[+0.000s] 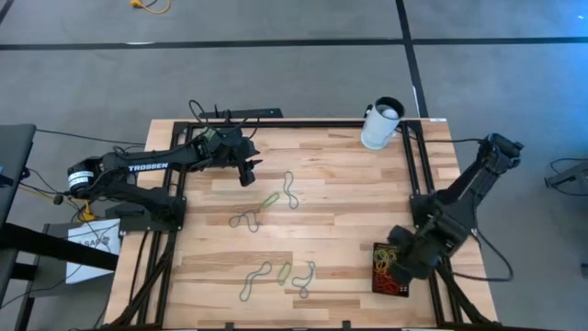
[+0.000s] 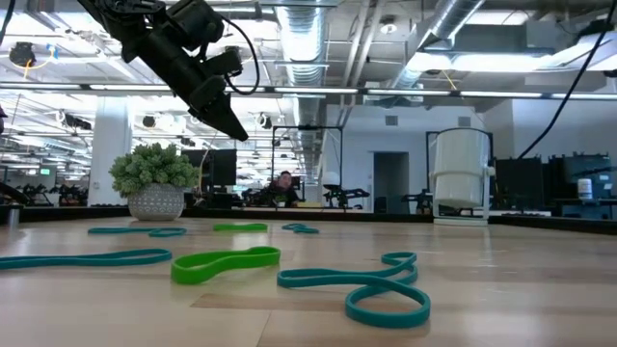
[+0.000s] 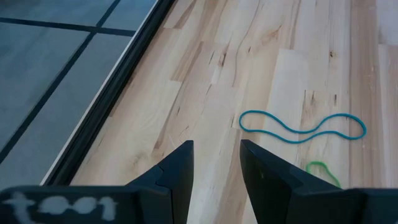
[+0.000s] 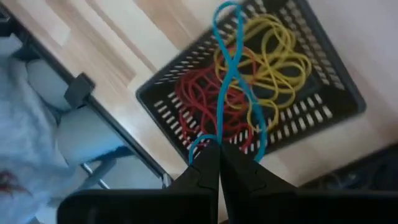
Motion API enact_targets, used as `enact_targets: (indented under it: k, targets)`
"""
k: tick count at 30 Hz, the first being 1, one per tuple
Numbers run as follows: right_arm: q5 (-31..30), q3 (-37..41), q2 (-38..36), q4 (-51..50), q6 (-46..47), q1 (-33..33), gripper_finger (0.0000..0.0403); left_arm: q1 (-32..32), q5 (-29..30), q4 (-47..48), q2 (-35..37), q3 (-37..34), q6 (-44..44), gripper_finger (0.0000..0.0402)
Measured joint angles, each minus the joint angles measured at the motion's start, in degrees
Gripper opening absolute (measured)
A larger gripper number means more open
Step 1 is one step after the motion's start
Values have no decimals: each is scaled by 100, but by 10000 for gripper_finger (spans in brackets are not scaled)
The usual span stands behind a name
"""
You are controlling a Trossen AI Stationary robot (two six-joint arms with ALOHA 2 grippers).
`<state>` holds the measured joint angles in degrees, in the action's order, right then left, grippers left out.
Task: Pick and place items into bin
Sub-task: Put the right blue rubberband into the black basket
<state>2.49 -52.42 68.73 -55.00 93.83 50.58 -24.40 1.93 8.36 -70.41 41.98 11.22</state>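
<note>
The black bin (image 4: 323,81) sits at the table's right near corner (image 1: 390,269) and holds red bands (image 4: 202,102) and yellow bands (image 4: 277,53). My right gripper (image 4: 218,163) hovers over it (image 1: 397,261), shut on a blue band (image 4: 231,68). My left gripper (image 3: 216,158) is open and empty, raised above the table's far left part (image 1: 246,171) (image 2: 229,123). A blue band (image 3: 303,127) and a green band (image 3: 323,169) lie flat ahead of it. Several more loose bands lie flat mid-table (image 1: 269,199) and near the front edge (image 1: 285,272). My right gripper pinches the blue band by one end of its loop (image 4: 211,142) between its two shut fingers, coming from above and pointing down. The band hangs slack and twisted below the fingers over the bin's red and yellow bands. Whether its lower end (image 4: 227,9) rests on them, I cannot tell.
A white cup (image 1: 380,124) lies near the table's far right edge (image 2: 460,178). A black metal frame (image 1: 276,120) runs along the table's edges. A potted plant (image 2: 154,183) stands on the table at its far left corner. Bare wood lies between the two groups of bands.
</note>
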Motion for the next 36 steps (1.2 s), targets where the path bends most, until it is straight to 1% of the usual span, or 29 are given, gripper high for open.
enact_targets:
  k: [3,6,8,13,17,21,24,27,30,32,34,36]
  targets:
    - [-523,0,0,-141,601,492,0,0,0,0,0,0,0,122]
    - [-1195,44,8,-199,816,803,0,0,0,-4,0,0,-2,122]
    - [-1546,46,62,-218,808,882,0,0,0,-17,0,0,-2,122]
    - [-1894,46,335,-551,591,851,6,0,0,-15,0,0,-63,122]
    - [-1874,48,659,-647,574,661,22,2,0,-15,0,0,-68,122]
    - [-1691,48,1015,-570,569,514,39,1,0,-13,0,0,-66,122]
    - [-1526,48,1276,-315,554,423,49,0,0,-15,0,0,-66,122]
    - [-1303,48,1454,103,350,345,55,2,0,-30,0,0,-66,122]
    - [-1146,48,1495,409,47,259,56,2,0,-106,0,0,-63,122]
    - [-1144,48,1431,450,-170,200,56,1,-1,-235,0,0,-63,122]
    - [-1210,48,1283,444,-446,116,56,0,-13,-310,0,0,-51,122]
    - [-1435,48,1072,382,-702,46,56,0,-3,-363,-2,0,32,122]
